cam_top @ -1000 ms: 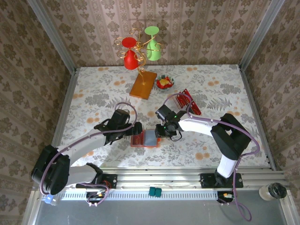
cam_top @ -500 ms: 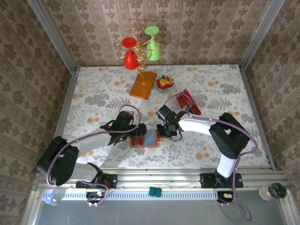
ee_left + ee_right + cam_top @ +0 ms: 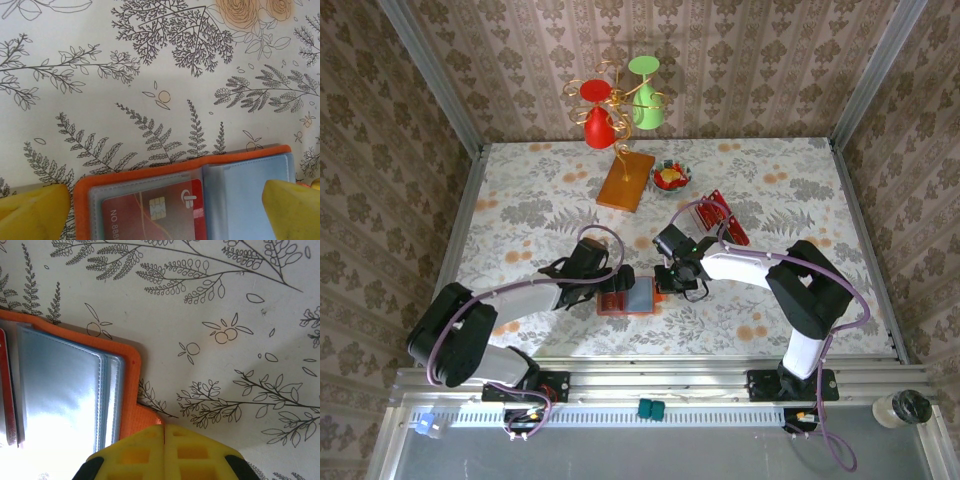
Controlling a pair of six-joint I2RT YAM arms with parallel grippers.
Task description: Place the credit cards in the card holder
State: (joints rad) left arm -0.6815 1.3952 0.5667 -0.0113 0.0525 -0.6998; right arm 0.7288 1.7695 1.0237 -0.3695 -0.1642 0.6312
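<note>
The card holder [image 3: 640,296] lies open on the flowered cloth near the front, orange outside with a grey-blue pocket panel. In the left wrist view a red credit card [image 3: 150,215] with a chip sits in the left pocket of the card holder [image 3: 175,170]. My left gripper [image 3: 612,283] [image 3: 162,210] hovers over that half, open wide, with its yellow fingertips [image 3: 35,207] on either side of it. My right gripper [image 3: 672,280] [image 3: 164,432] is shut, its tips pressed together over the orange tab on the right edge of the card holder [image 3: 60,385]. More red credit cards [image 3: 725,215] lie in a pile behind the right arm.
An orange-brown board [image 3: 625,180] and a small bowl [image 3: 671,177] sit at the back middle. Behind them a wire stand holds a red glass [image 3: 598,115] and a green glass [image 3: 648,95]. Patterned walls close in three sides.
My left arm has reached right, bringing its open gripper over the card holder's left half. The right gripper has stayed at the holder's right edge.
</note>
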